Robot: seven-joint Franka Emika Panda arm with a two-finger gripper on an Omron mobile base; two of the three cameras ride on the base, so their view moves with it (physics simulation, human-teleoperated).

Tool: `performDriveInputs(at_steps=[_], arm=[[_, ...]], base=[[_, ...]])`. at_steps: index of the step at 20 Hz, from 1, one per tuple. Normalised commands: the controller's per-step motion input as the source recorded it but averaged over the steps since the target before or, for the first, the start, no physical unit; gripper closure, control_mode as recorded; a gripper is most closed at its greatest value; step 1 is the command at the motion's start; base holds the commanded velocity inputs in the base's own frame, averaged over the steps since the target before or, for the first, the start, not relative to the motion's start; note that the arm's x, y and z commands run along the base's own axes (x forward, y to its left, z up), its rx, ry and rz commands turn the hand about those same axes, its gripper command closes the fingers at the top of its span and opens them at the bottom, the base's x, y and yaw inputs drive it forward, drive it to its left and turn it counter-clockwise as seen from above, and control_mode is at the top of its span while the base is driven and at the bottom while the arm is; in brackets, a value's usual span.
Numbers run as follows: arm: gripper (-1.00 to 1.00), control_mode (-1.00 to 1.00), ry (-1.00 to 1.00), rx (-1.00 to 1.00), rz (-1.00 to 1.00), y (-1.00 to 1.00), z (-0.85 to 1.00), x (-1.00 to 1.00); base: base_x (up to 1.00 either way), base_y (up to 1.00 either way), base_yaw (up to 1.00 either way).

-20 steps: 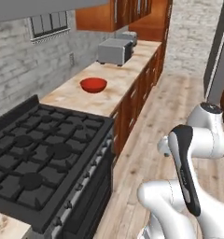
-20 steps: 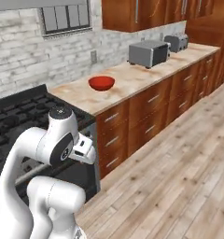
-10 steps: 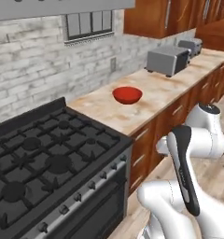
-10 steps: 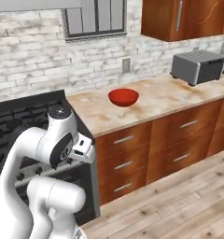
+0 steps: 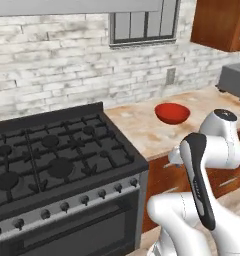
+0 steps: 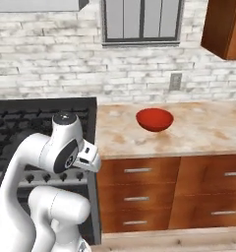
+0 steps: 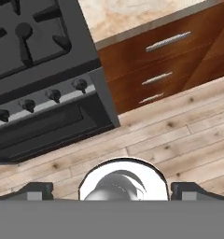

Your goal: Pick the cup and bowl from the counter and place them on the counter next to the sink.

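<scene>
The red bowl sits upright on the beige counter, just right of the black stove. My arm is folded close to the base, low in front of the cabinets and well short of the bowl. In the hand view my gripper is open, its two dark fingertips spread wide with nothing between them, pointing down at the wooden floor before the stove and the counter edge. The cup and the sink are out of view.
The black gas stove is left of the counter. Brown drawers run below it. A grey toaster stands at the far right. Upper cabinets hang over the counter's right end.
The whole picture has shifted: the base has turned, so stove and counter now face the cameras squarely and the bowl looks nearer. The arm's pose and the open gripper are unchanged.
</scene>
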Motion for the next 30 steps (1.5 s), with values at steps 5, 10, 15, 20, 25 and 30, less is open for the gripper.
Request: performDriveInputs(at_steps=[5, 10, 15, 20, 25, 30], arm=[[-1.0, 1.0, 0.0, 0.0, 0.0, 0.0, 0.0, 0.0], [-1.0, 1.0, 0.0, 0.0, 0.0, 0.0, 0.0, 0.0], [-1.0, 1.0, 0.0, 0.0, 0.0, 0.0, 0.0, 0.0], [-1.0, 1.0, 0.0, 0.0, 0.0, 0.0, 0.0, 0.0], [-1.0, 1.0, 0.0, 0.0, 0.0, 0.0, 0.0, 0.0], [-1.0, 1.0, 0.0, 0.0, 0.0, 0.0, 0.0, 0.0]], base=[[0.39, -0.74, 0.6], [0.33, -0.92, 0.37], [0.43, -0.86, 0.02], [0.89, -0.04, -0.12], [0.45, 0.18, -0.04], [0.0, 0.0, 0.0]])
